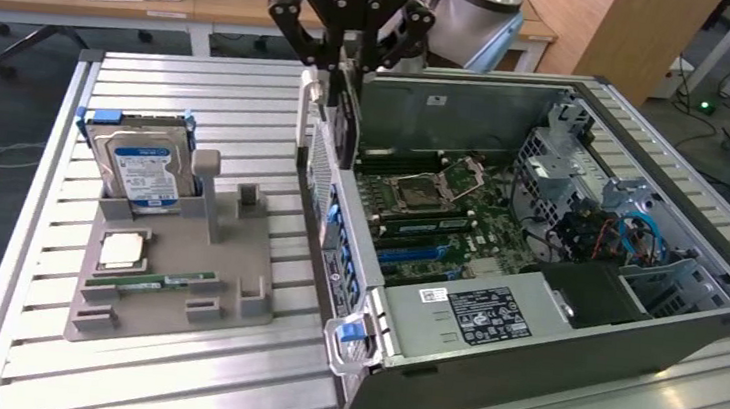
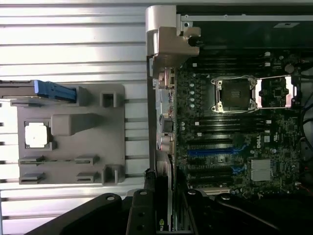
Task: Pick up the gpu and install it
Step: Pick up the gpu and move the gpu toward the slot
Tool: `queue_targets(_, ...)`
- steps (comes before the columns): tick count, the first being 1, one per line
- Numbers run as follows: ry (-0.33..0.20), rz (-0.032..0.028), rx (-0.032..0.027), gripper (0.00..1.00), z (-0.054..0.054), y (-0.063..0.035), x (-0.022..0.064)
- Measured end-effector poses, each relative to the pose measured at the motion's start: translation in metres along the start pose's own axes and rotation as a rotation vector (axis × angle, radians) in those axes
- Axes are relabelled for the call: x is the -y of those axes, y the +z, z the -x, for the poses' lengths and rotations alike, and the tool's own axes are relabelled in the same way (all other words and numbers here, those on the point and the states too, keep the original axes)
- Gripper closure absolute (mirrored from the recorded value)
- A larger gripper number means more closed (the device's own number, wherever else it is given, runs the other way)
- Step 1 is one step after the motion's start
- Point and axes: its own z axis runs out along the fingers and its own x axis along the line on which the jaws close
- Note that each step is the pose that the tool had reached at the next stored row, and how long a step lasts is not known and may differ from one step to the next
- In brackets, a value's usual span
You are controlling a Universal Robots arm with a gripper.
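End effector (image 1: 349, 67) clenched on gpu (image 1: 342, 122), long axis upright, pointing down over case (image 1: 567, 335) wall.

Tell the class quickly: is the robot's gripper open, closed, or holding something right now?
The gripper is closed on the gpu, holding it on edge above the open computer case.

Pincer (image 1: 349, 66) points straight down above the computer case (image 1: 552, 353) wall, clamped on the upright gpu (image 1: 346, 122)
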Motion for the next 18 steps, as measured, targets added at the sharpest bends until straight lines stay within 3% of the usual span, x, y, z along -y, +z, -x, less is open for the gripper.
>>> queue_targets(18,0.0,0.0003,-0.0001,0.74,0.082,0.0028,-0.0065)
